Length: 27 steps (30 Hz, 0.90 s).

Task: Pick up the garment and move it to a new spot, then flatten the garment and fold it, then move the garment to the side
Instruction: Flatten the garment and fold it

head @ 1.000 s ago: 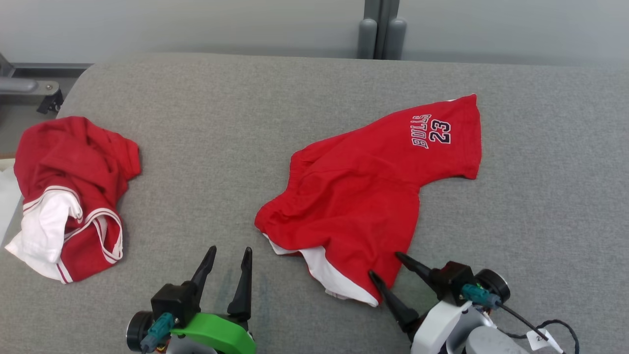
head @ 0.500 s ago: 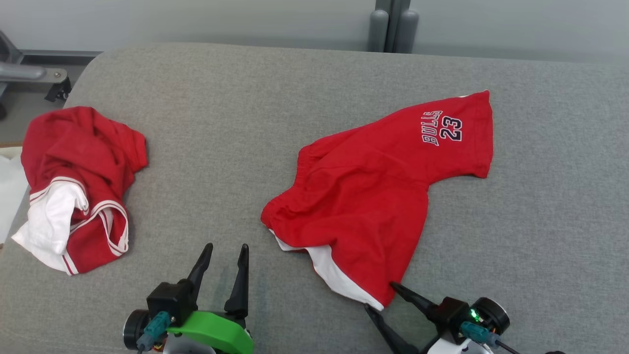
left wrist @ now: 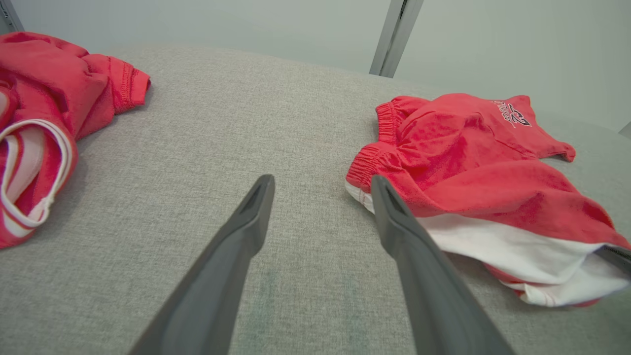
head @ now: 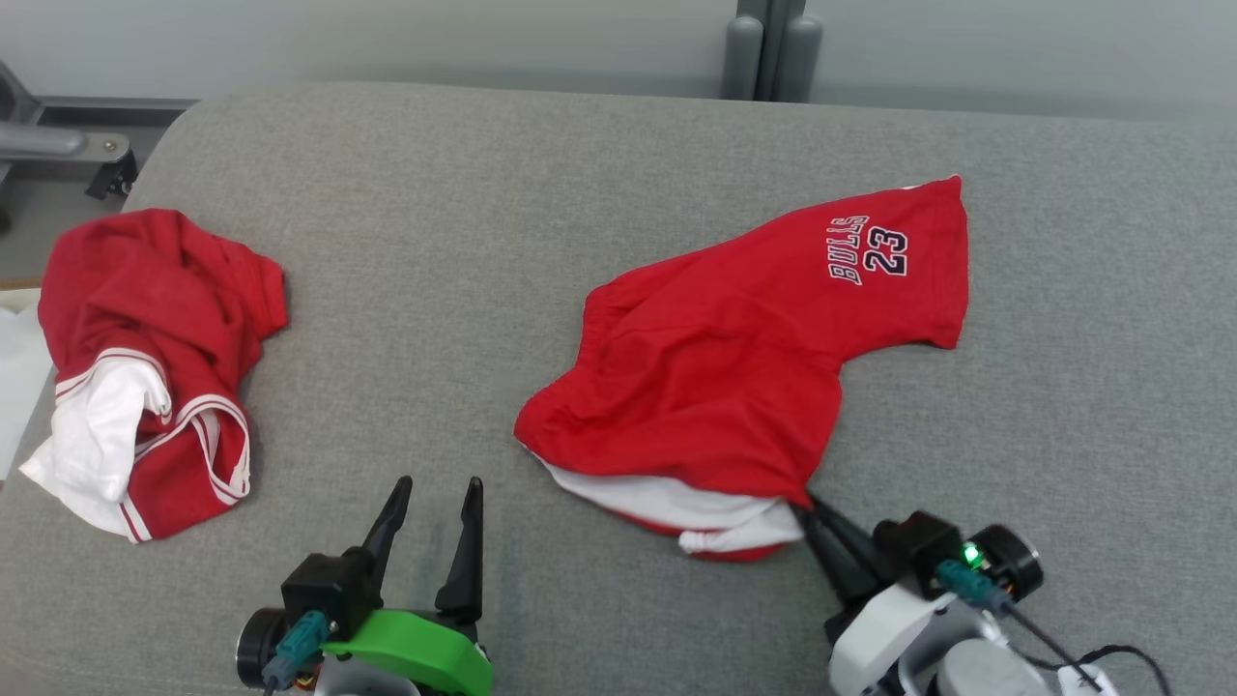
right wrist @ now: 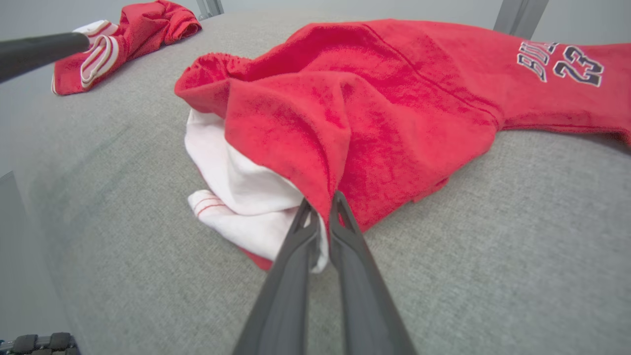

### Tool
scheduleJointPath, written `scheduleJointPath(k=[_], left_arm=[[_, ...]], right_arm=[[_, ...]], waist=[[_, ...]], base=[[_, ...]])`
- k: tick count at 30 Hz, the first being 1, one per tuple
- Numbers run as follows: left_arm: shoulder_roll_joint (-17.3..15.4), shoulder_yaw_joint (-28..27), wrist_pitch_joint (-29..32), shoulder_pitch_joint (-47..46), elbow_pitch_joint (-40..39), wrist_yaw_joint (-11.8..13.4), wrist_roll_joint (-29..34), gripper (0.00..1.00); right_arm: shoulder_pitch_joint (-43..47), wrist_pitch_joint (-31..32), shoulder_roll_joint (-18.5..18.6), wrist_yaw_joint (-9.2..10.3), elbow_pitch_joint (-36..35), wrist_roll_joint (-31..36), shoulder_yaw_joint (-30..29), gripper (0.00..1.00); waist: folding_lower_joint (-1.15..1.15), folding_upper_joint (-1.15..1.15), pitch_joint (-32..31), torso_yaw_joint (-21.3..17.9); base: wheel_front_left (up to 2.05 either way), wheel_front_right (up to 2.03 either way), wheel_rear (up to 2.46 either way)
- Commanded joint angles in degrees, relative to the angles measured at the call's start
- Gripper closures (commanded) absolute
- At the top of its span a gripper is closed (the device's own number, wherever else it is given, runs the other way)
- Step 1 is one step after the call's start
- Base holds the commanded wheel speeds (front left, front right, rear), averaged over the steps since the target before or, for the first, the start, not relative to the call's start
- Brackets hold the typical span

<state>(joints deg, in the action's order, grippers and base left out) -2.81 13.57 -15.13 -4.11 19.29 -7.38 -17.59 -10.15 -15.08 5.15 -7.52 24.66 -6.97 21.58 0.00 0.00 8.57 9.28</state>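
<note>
While your right gripper (head: 810, 507) pinches their near hem, the red shorts (head: 734, 367) point diagonally far-right; left gripper (head: 439, 481) gapes.

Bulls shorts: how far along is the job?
Done: nothing finished; the red shorts lie rumpled on the grey padded surface, white lining showing. In hand: the right gripper is shut on their near hem, the pick-up grasp. The left gripper is open, apart from the cloth. Left: lift and move, flatten, fold, set aside.
</note>
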Motion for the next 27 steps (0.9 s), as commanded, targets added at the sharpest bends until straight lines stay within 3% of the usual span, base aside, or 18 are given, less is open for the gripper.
scheduleJointPath(k=[1,5,10,11,12,13,14,19,27], left_arm=[[-0.19,-0.26,-0.04,-0.07,-0.11,-0.20,0.05,0.00],[-0.19,-0.49,-0.03,0.80,-0.17,-0.20,0.22,0.00],[-0.19,0.20,-0.03,0.89,-0.05,-0.20,0.15,0.00],[-0.19,0.36,-0.03,0.75,0.00,-0.20,0.12,0.00],[-0.19,0.50,-0.03,0.65,0.02,-0.20,0.05,0.00],[-0.19,0.72,-0.03,0.56,0.08,-0.20,0.02,0.00],[-0.19,0.89,-0.03,0.56,0.10,-0.20,-0.14,0.00],[-0.19,2.71,-0.04,0.11,-0.17,-0.20,-0.53,0.00],[-0.20,9.43,-0.03,-4.15,-2.05,-0.20,-2.02,0.00]], right_arm=[[-0.96,-0.12,0.87,0.07,-1.17,0.87,-3.15,1.00],[-3.56,-0.12,4.64,0.06,-5.20,3.25,-9.02,1.00],[-9.46,-0.12,12.20,0.07,-9.42,6.40,-9.56,1.00],[-10.59,-0.12,13.20,0.07,-9.83,6.68,-9.96,0.93],[-11.21,-0.12,13.81,0.06,-9.71,7.01,-10.12,0.63],[-11.65,-0.12,14.48,0.06,-8.77,7.47,-10.41,0.27],[-11.97,-0.10,14.56,0.06,-7.65,7.15,-11.13,0.00],[-9.21,-0.07,11.54,0.06,-5.08,4.24,-14.67,0.00],[-2.69,-0.08,5.06,0.06,-7.80,3.51,-21.17,0.00]], waist=[[0.00,0.00,-0.48,-0.52],[0.00,0.00,-1.39,-1.83],[0.00,0.00,-1.93,-3.47],[0.00,0.00,-1.90,-3.78],[0.00,0.00,-1.89,-4.05],[0.00,0.00,-1.87,-4.35],[0.00,0.00,-1.87,-4.69],[0.00,0.00,-1.75,-6.29],[0.00,0.00,0.73,-10.18]], base=[[0.00,0.00,0.00],[0.00,0.00,0.00],[0.00,0.00,0.00],[0.00,0.00,0.00],[0.00,0.00,0.00],[0.00,0.00,0.00],[0.00,0.00,0.00],[0.00,0.00,0.00],[0.00,0.00,0.00]])
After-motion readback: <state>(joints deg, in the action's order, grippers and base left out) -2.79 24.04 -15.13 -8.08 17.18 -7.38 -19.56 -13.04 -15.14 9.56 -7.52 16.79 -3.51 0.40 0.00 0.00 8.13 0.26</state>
